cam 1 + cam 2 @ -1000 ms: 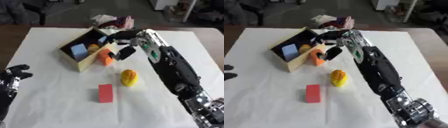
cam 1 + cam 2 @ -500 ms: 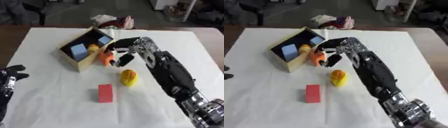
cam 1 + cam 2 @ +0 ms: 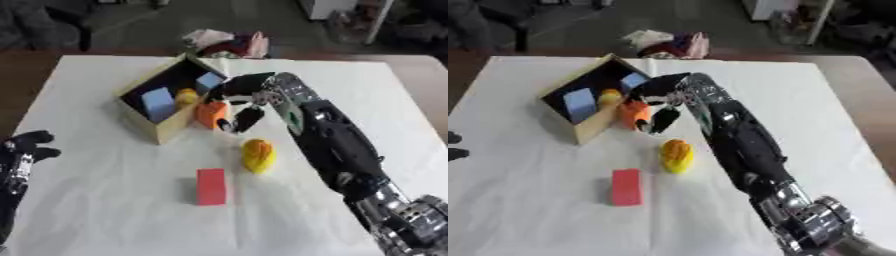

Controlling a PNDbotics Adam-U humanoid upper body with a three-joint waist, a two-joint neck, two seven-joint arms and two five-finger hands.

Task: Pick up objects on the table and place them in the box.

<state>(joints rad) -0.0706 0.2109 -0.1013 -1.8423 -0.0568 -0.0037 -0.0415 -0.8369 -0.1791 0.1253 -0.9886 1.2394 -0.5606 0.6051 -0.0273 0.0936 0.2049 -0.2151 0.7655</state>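
The cardboard box (image 3: 166, 132) sits upright at the table's left, its opening facing up. Inside are two blue blocks (image 3: 158, 102) and a small yellow-orange piece (image 3: 185, 96). An orange object (image 3: 210, 114) sits at the box's right front lip. My right hand (image 3: 249, 95) reaches in from the right, with its fingers curled over the orange object's top and its thumb against its right side. A yellow corn-like object (image 3: 258, 155) and a red block (image 3: 210, 186) lie on the white cloth. My left hand (image 3: 26, 150) rests open at the lower left.
A heap of pink, white and dark red items (image 3: 229, 44) lies at the table's far edge behind the box. Bare white cloth (image 3: 105, 200) stretches over the front and right of the table. A dark floor lies beyond.
My right hand has dropped lower and closed in on the orange object, thumb now at its side. The orange object, corn and red block have stayed in place.
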